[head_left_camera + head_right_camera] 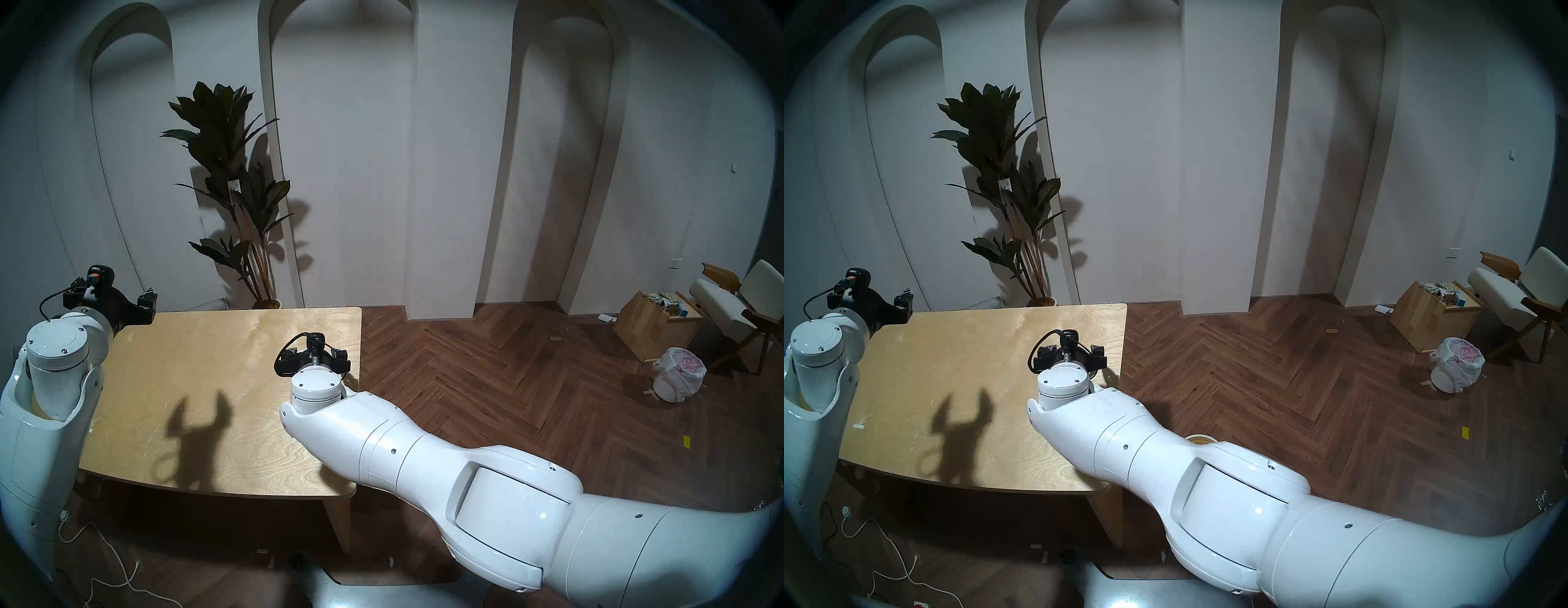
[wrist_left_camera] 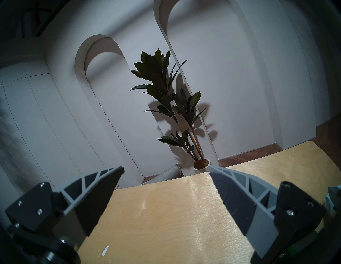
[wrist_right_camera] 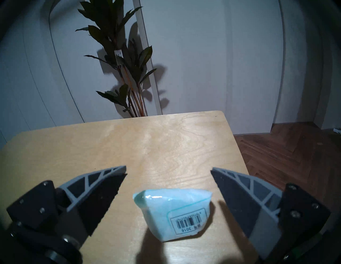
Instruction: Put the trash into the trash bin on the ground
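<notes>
while the right arm reaches over the wooden table [image 1: 178, 382], its right gripper [image 3: 168, 170] hangs above the right-hand part of the top with fingers spread wide, nothing between them. pale blue barcoded packet [image 3: 175, 210] lies on the table beneath that gripper, between the two fingers but apart from both; barcode label faces up, reads upside down in the wrist view. from the head views the packet is hidden under the wrist.

left gripper [image 2: 166, 169] sits at the far left corner of the table, also spread wide, holding nothing. it points toward the wall and the potted plant [image 1: 237, 187] behind the table's far edge. a sliver of pale blue shows at the far right edge of the left wrist view; cannot tell what it is.

trash bin [image 1: 1202, 439]: only a slice of cream rim and yellowish inside peeks out over the right arm in the right head view, on the floor just beside the table's right edge. hidden in the left head view.

across the herringbone floor, well apart from the table: white bin with pink-printed bag [image 1: 679, 373], square wooden box [image 1: 655, 325] with clutter on top, and a chair [image 1: 738, 305] near the wall. white cable [image 1: 102, 564] trails on the floor below the left arm. a gripper-shaped shadow falls on the near tabletop.
</notes>
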`<action>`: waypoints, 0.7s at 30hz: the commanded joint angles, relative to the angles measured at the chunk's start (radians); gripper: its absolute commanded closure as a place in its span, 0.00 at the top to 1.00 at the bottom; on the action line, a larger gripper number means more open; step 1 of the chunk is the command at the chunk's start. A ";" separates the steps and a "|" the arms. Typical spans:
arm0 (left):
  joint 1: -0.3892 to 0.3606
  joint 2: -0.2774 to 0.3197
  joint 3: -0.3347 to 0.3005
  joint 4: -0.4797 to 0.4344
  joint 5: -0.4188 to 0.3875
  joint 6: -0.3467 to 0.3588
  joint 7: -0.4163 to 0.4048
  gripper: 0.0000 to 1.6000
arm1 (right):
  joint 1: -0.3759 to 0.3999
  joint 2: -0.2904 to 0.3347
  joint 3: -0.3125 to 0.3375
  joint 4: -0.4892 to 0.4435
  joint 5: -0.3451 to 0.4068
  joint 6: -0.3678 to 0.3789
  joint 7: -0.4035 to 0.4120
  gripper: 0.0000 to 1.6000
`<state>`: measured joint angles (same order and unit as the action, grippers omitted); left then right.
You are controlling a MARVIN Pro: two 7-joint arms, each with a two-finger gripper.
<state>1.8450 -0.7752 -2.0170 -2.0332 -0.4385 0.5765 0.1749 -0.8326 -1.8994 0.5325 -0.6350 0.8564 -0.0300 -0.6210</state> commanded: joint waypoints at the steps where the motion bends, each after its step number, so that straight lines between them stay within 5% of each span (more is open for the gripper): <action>1: -0.004 0.007 -0.015 -0.014 0.002 -0.007 -0.003 1.00 | 0.023 -0.031 0.017 0.032 0.014 -0.009 0.018 1.00; 21: -0.006 0.006 -0.014 -0.013 0.003 -0.006 -0.003 1.00 | 0.082 -0.108 0.025 0.340 0.057 -0.062 0.190 1.00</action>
<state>1.8450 -0.7752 -2.0172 -2.0333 -0.4375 0.5764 0.1719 -0.7786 -1.9706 0.5586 -0.3790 0.9024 -0.0797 -0.4864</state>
